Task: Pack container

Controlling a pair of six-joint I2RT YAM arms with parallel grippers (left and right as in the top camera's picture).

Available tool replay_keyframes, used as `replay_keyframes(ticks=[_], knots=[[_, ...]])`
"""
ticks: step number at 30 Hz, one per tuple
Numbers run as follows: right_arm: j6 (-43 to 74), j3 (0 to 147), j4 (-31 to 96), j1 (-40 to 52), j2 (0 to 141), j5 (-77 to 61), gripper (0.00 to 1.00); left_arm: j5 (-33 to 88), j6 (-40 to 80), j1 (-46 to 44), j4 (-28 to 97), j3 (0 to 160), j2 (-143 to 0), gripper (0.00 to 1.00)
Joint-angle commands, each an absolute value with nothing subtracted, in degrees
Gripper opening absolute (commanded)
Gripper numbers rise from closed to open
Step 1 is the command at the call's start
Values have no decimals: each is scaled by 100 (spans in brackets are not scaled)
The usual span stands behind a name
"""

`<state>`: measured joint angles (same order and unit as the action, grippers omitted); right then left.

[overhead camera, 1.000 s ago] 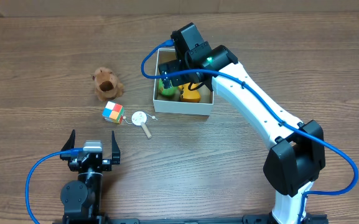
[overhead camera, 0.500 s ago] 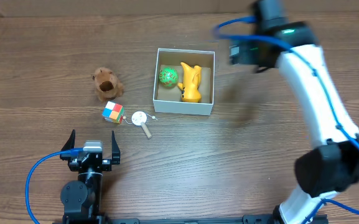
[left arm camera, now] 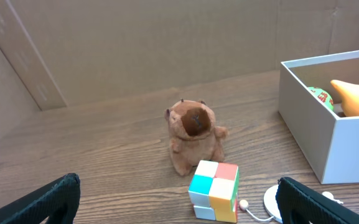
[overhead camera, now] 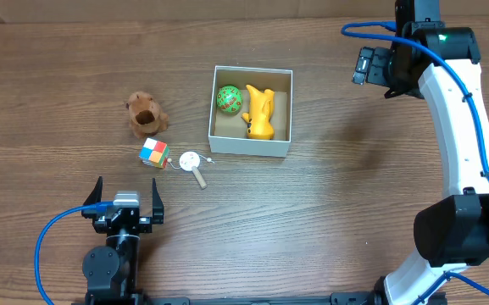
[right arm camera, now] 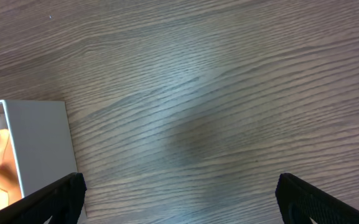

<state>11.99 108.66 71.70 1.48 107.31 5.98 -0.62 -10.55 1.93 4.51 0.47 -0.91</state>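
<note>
I am reading the left claw, spread wide and empty, as the nearer one to the cube and plush toy lying just ahead of it, left of the box on the table, while the right claw, also released and empty, is hanging well off to the box's right.

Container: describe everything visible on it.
The container is a square, shallow, open-topped box with white cardboard-looking walls and a brown inside bottom. It sits flat and upright on the wooden table, toward the far side. Inside lie a green ball on the left and a yellow toy beside it. Nothing grips or covers it.
</note>
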Motion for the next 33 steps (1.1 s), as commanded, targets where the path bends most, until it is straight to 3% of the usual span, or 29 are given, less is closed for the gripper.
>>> replay_keyframes(ticks=[1, 21, 27, 33], knots=[[1240, 10978, 7159, 115, 10615, 637, 100, 3, -1116, 226, 443, 27, -30, 100], [1240, 10978, 7146, 115, 10615, 637, 100, 27, -1116, 224, 438, 27, -30, 100], [1240, 10978, 7146, 115, 10615, 637, 100, 1347, -1055, 224, -395, 58, -30, 100], [1240, 10978, 7146, 115, 10615, 639, 100, 1339, -731, 224, 204, 917, -370, 100]])
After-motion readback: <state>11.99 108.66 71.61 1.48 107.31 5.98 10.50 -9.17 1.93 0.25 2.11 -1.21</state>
